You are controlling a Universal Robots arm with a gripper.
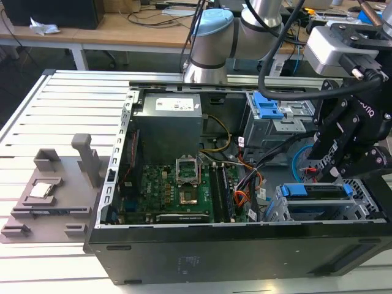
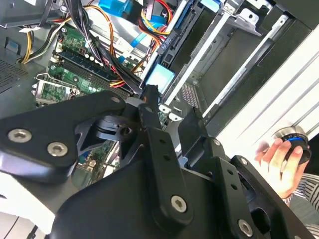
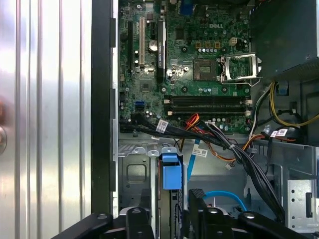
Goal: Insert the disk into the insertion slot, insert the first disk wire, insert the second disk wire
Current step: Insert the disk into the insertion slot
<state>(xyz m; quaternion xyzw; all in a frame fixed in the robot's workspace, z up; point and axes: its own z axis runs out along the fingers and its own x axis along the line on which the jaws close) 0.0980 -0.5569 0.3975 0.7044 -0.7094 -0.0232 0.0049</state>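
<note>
Reading from the exterior view's left: a grey fixture plate lies on the slatted table, beside the open computer case. Inside the case you see the power supply at the far side and the green motherboard nearer. Further right stands the taller grey cage with its blue latch. The second disk wire, a light blue loop, curves between that cage and the gripper; you cannot tell where its plug sits. At the near right corner of the case, the disk stands on edge in the insertion slot, with its blue carrier showing at both ends. The gripper hangs just above the disk. In the first wrist view its fingers are spread with nothing clamped, one on each side of the carrier's blue tab. In the second wrist view a person's hand touches a round knob outside the case.
</note>
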